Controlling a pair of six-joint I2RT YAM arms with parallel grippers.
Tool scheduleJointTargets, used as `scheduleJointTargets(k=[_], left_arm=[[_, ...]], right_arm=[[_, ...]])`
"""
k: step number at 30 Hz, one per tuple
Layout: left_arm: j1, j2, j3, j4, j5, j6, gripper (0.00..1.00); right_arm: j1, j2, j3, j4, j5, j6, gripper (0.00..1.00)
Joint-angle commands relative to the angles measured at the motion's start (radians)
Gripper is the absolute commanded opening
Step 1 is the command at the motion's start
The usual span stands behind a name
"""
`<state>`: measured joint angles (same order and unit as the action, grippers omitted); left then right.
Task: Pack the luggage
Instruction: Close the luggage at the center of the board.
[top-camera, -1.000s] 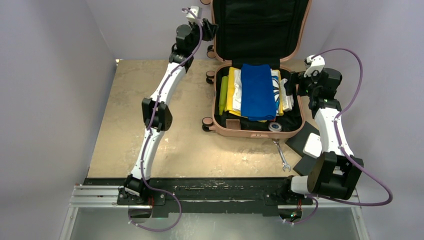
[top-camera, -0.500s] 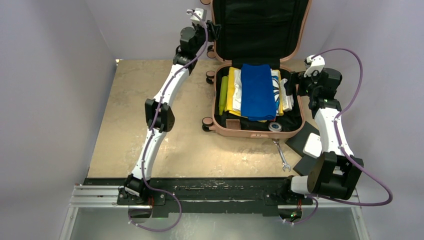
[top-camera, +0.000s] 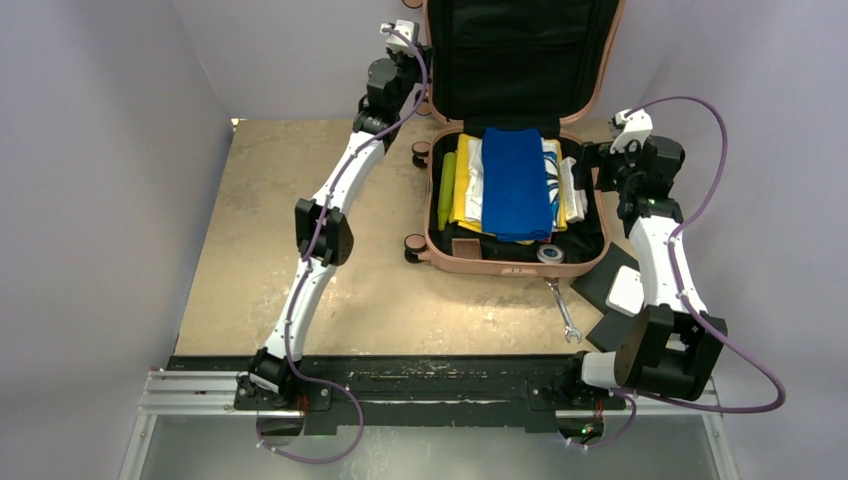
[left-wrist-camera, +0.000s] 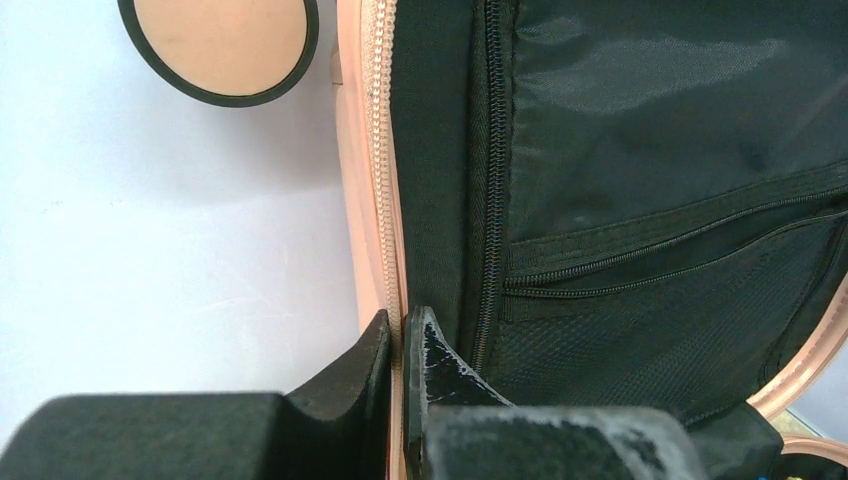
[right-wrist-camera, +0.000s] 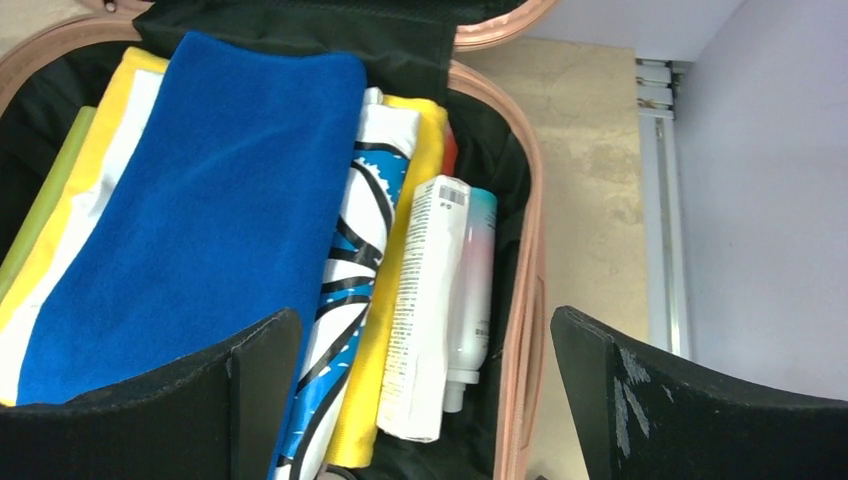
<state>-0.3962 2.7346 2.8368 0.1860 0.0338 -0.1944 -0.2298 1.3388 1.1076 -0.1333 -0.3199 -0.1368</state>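
Top external view: nearest the arm bases, a silver open-ended wrench (top-camera: 562, 312) is seen lying on the tan tabletop (top-camera: 290, 220), with flat black square pads (top-camera: 606, 292) just beside it to the right. Just beyond, the salmon-pink hard-shell suitcase (top-camera: 505, 264) is laid open on the table's right half, its black-lined lid stood upright at the far end. A folded blue towel (top-camera: 516, 180) is stacked on yellow and white cloths (top-camera: 468, 185) inside, and a white tube (right-wrist-camera: 425, 300) is lodged along the right wall. The right gripper (top-camera: 592, 165) is held over that right wall, jaws spread wide and nothing grasped. Farthest back, the left gripper (top-camera: 418, 72) is pinched nearly closed on the zippered pink rim of the lid's left edge, as shown by the left wrist view.
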Motion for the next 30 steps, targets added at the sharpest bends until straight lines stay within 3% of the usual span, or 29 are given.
scheduleJointTargets(k=[1,7,22,26,30], left_arm=[[-0.028,-0.060,0.041,0.004,0.084,-0.014,0.00],[-0.036,-0.137,0.014,-0.047,0.124,-0.056,0.00],[-0.085,-0.317,-0.121,-0.168,0.168,-0.080,0.00],[-0.084,-0.412,-0.235,-0.253,0.130,-0.081,0.00],[-0.082,-0.526,-0.391,-0.323,0.097,-0.079,0.00]], right_arm=[[0.001,-0.065,0.014,0.094,0.135,0.059,0.99],[0.001,-0.093,0.000,0.180,0.364,0.164,0.99],[0.001,-0.054,-0.030,0.203,0.680,0.241,0.99],[0.001,-0.071,-0.046,0.196,0.840,0.290,0.99],[0.002,-0.079,-0.075,0.203,0.876,0.262,0.99]])
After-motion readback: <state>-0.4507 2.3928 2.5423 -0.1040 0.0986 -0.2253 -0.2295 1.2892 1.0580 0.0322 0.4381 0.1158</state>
